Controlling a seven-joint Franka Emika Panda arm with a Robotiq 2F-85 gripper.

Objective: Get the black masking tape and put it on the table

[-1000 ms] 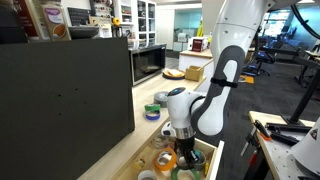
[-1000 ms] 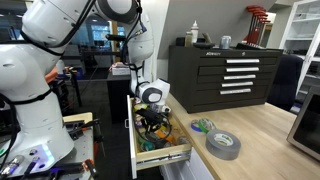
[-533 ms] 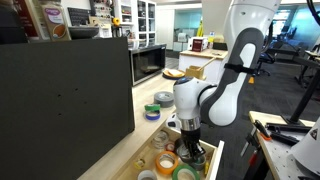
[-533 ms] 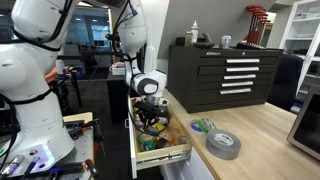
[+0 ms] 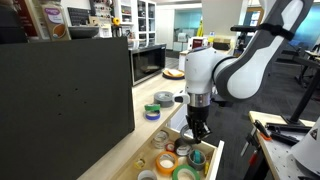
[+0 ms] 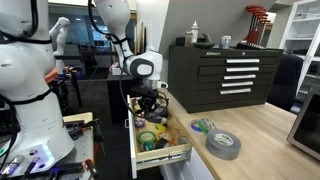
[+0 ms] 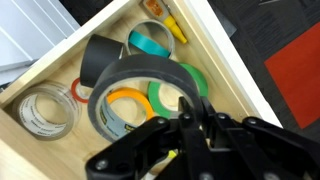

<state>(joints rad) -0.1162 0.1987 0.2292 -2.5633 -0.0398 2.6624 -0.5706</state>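
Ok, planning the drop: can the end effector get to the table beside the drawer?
Likely yes: the end effector, gripping the black masking tape, hangs above the drawer, with the table, holding some tape rolls, alongside.

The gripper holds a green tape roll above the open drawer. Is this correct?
Not quite: the roll that the gripper holds is the black masking tape, not a green one, as the wrist view shows. It is above the open drawer.

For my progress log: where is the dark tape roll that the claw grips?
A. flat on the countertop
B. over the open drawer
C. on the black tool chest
B: the claw pinches the dark tape roll, and the wrist view shows the open drawer with other rolls right below it.
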